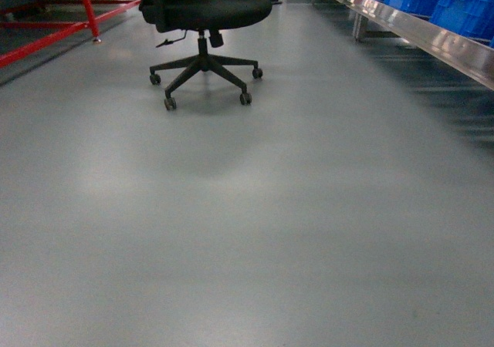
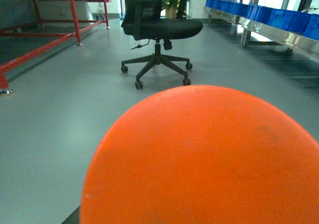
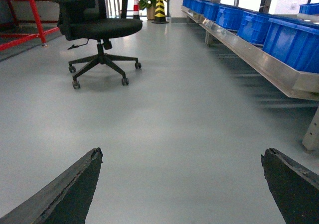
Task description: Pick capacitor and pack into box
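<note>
A large smooth orange round-topped object, the capacitor (image 2: pixel 204 159), fills the lower part of the left wrist view right where the left gripper's jaws sit. It hangs above the floor and hides the fingers almost completely. The right gripper (image 3: pixel 182 153) is open wide over bare grey floor. Its two dark fingertips (image 3: pixel 84 176) stand far apart with nothing between them. The box is out of view in every frame. Neither arm appears in the head view.
A black office chair (image 1: pixel 202 23) on castors stands ahead on the grey floor. A red metal frame (image 1: pixel 46 35) runs along the left. A steel rack with blue bins (image 3: pixel 284 40) lines the right side. A yellow-black bollard (image 3: pixel 160 7) and a plant stand far back.
</note>
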You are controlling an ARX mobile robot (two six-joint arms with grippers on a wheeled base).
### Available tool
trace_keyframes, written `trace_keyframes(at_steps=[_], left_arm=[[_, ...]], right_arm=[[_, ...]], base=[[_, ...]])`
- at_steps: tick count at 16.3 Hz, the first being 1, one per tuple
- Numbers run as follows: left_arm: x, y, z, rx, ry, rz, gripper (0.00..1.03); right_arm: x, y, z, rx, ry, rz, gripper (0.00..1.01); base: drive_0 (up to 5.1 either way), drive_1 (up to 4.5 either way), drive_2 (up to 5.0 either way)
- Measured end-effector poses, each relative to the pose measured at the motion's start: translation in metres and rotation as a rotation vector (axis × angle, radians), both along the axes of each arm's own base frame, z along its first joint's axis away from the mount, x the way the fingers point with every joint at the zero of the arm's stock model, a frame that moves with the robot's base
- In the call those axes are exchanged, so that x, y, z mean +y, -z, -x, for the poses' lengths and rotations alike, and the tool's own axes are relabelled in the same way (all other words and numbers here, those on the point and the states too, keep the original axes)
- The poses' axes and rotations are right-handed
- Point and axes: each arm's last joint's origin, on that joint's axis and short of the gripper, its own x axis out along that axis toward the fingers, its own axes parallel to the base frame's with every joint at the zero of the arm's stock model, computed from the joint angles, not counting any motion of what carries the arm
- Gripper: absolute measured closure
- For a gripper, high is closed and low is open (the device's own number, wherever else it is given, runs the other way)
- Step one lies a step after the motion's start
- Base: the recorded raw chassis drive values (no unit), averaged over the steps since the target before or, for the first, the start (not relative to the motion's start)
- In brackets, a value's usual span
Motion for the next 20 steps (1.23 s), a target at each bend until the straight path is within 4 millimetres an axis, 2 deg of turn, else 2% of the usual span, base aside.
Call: trace_keyframes(at_steps=[20], left_arm=[[0.0, 0.0002, 0.0, 0.002, 0.0, 0.0, 0.6]], right_arm=[[0.0, 0.0, 0.0, 0.0, 0.0, 0.0, 0.03]], base=[[-5.0, 2.43, 2.4]])
